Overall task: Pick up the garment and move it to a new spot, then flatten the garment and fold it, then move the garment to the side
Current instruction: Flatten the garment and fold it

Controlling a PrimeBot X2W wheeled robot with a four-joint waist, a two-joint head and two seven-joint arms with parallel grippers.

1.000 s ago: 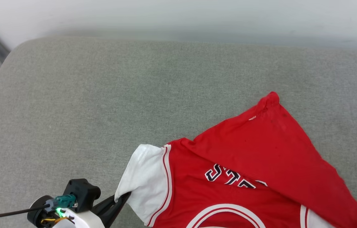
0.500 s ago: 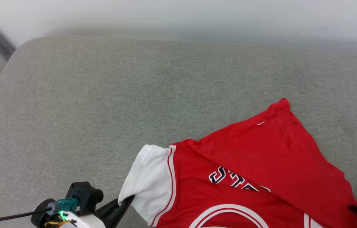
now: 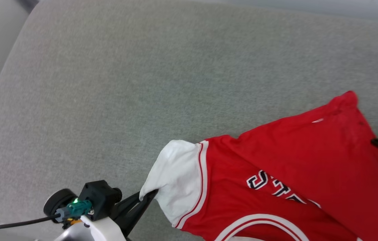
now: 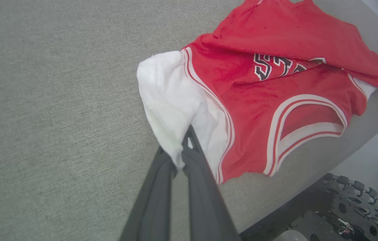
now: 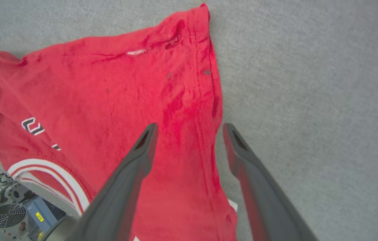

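1. Left claw (image 3: pixel 150 195): two long, slim fingers, matt dark grey to black, tapering to narrow tips.
2. Toward 7 o'clock in the head view: boxy black camera housing (image 3: pixel 99 200), round black knob (image 3: pixel 56 205), glossy white forearm shell (image 3: pixel 90 231).
3. Teal plug (image 3: pixel 76 208) with a small green light; thin black cable (image 3: pixel 24 222), white-sleeved at its far end.
4. Right claw (image 5: pixel 189 125): matching dark grey fingers, broad at the root, recessed inner faces near the tips.
5. At 7 o'clock in the right wrist view: grey base box with round fan grille (image 5: pixel 3 216) and small yellow label (image 5: pixel 40 217).
6. At 4 o'clock in the left wrist view: black toothed wheel (image 4: pixel 353 201).
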